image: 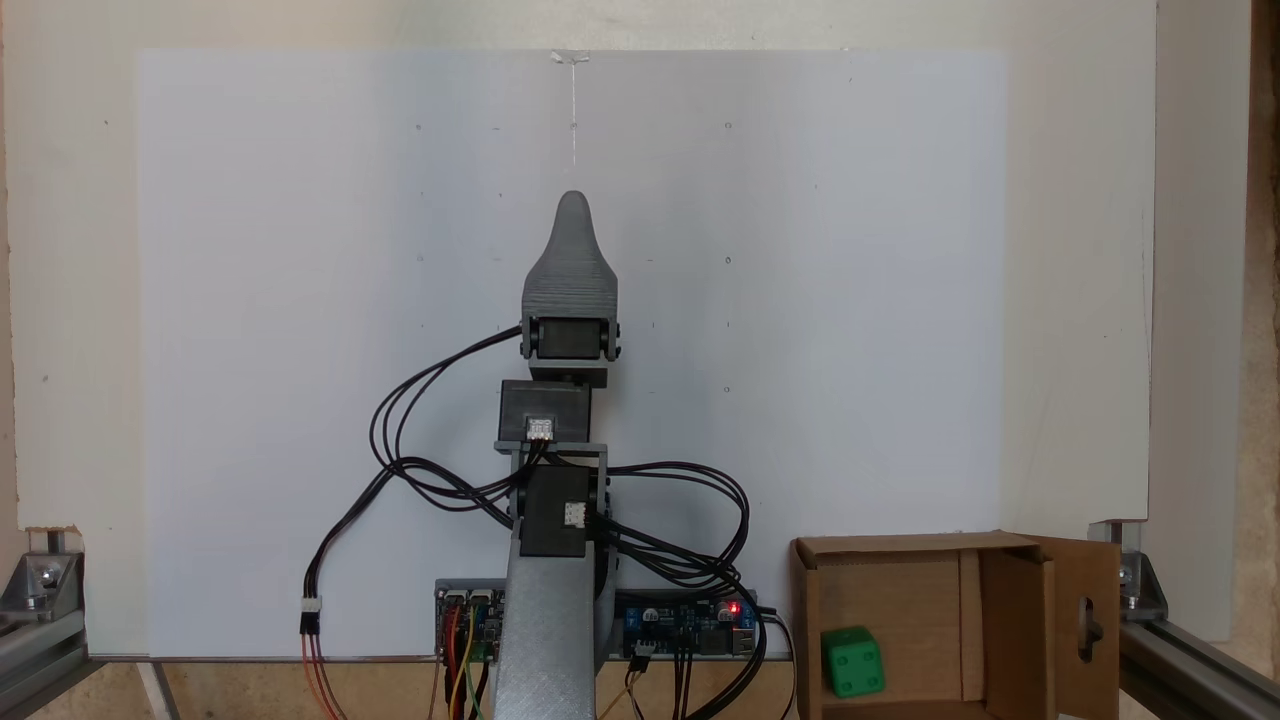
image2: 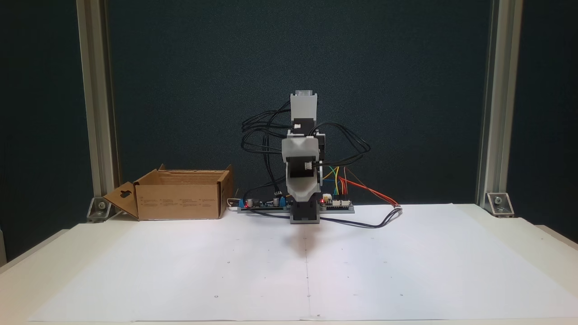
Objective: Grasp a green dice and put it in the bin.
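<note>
White sheet (image: 800, 300) bare; green dice (image: 853, 662) inside bin (image: 1010, 620) at edge; gripper (image: 572, 215) jaw state unclear.

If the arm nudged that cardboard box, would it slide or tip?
Probably slide: the cardboard box looks wide, low and flat-bottomed on the smooth white sheet. It seems light, holding just a green dice. Its open side flap would likely bend first if pushed there.

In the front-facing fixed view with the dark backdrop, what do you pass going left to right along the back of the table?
Left frame bracket → bin → arm's base → loose wire connector → right frame bracket.
</note>
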{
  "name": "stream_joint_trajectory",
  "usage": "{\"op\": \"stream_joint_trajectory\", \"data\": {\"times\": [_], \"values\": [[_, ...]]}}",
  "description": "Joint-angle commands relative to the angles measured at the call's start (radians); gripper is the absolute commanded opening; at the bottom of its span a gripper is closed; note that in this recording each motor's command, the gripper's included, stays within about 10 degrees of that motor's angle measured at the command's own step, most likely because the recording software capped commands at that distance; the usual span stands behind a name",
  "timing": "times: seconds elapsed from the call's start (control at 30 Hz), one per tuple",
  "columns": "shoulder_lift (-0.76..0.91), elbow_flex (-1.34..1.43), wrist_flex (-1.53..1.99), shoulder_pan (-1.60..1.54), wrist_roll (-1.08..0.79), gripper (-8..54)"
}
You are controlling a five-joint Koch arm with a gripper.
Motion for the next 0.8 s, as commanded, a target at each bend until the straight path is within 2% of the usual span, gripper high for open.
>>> {"op": "stream_joint_trajectory", "data": {"times": [0.0,0.23,0.77], "values": [[0.081,-0.014,-0.158,0.0,0.041,45.1],[0.117,0.038,-0.178,-0.017,0.041,45.1],[0.117,0.298,-0.618,-0.017,0.037,44.2]]}}
